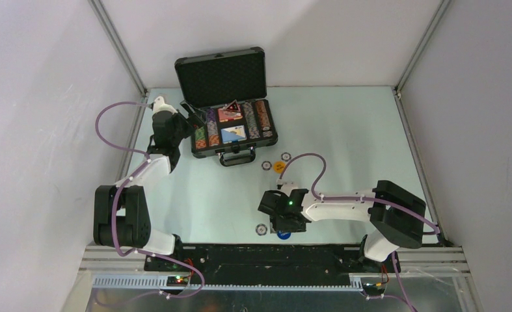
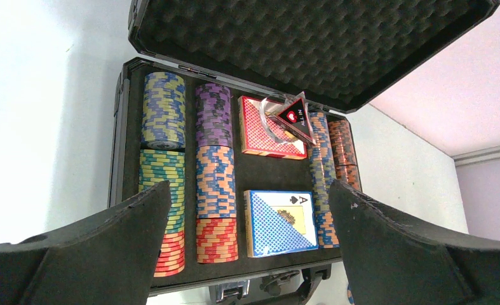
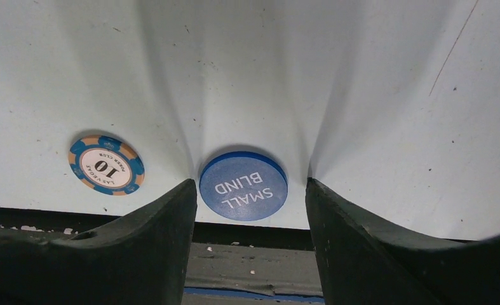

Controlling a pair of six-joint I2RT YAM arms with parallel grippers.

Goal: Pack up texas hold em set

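We see the black hard briefcase [image 1: 220, 78] open at our 12 o'clock, foam lid upright, rows of multicoloured chips [image 2: 215, 184] inside. A dark triangular marker [image 2: 295, 117] leans on the red-patterned card deck [image 2: 256, 133]. At 6 o'clock a round blue button [image 3: 243, 185] lies flat, a "10" chip [image 3: 107, 165] at its 9 o'clock.

One black briefcase [image 1: 222, 75] is present, with its lid raised. It holds four columns of chips [image 2: 215, 171]: two at 9 o'clock of the centre bay and two at 3 o'clock. The centre bay holds two card decks: one red-patterned deck [image 2: 250, 130] at 12 o'clock and one blue-patterned deck [image 2: 279, 225] at 6 o'clock. One triangular marker [image 2: 296, 116] and one clear button [image 2: 272, 127] sit on the red-patterned deck.

Five round pieces lie loose on the table [image 1: 344, 130].
- Three lie at 4 o'clock of the briefcase: two pale-centred chips and one orange button [image 1: 278, 167].
- Two lie at the near edge: one blue button [image 3: 243, 185] and one "10" chip [image 3: 107, 164] at its 9 o'clock.
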